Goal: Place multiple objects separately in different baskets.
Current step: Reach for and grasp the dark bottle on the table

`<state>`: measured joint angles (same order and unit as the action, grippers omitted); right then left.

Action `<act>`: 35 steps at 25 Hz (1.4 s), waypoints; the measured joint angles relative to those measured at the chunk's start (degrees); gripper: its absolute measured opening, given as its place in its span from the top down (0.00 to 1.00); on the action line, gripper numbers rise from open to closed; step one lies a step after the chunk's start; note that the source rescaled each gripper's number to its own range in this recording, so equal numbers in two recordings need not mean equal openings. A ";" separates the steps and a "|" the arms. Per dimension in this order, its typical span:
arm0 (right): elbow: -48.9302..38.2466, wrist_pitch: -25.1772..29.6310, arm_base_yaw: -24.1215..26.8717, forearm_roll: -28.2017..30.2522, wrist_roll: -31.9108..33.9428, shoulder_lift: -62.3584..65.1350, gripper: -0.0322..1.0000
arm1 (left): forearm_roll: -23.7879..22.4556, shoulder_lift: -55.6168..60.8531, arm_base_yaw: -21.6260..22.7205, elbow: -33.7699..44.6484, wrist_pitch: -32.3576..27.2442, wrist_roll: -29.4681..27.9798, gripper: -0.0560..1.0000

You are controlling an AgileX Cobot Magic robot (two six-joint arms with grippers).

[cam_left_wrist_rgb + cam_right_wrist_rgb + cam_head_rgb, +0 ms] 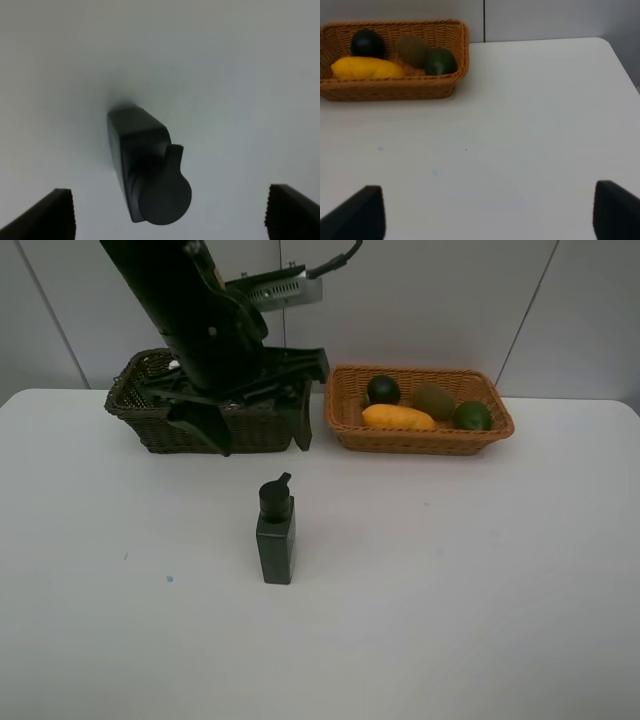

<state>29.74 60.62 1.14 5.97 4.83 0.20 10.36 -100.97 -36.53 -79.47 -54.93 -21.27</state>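
Upright on the white table [450, 580], the black square pump bottle [276, 530] stands directly below my left claw [170, 220], whose jaws gape wide either side; its long axis is vertical, and this arm is nearer.

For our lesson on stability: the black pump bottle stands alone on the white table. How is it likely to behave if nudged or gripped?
The black pump bottle stands upright, tall and narrow on a small base, so a push high up would probably tip it. Its flat sides suggest it would slide rather than roll. The smooth dark surface may be slippery between the open left gripper's fingers.
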 joint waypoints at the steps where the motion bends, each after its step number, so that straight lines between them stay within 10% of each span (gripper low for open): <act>1: 0.00 0.00 0.00 0.00 0.00 0.00 0.00 | -0.32 -0.81 -0.40 0.00 -0.15 -0.16 0.00; 28: 0.00 0.00 0.00 0.00 0.00 0.00 0.00 | -4.96 -14.03 -4.64 0.00 1.55 -2.02 0.02; 35: 0.00 0.00 0.00 0.00 0.00 0.00 0.00 | -5.11 -14.03 -4.65 0.00 1.67 -4.26 0.57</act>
<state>29.74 60.62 1.14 5.97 4.83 0.20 5.25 -115.00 -41.17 -79.47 -53.26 -25.54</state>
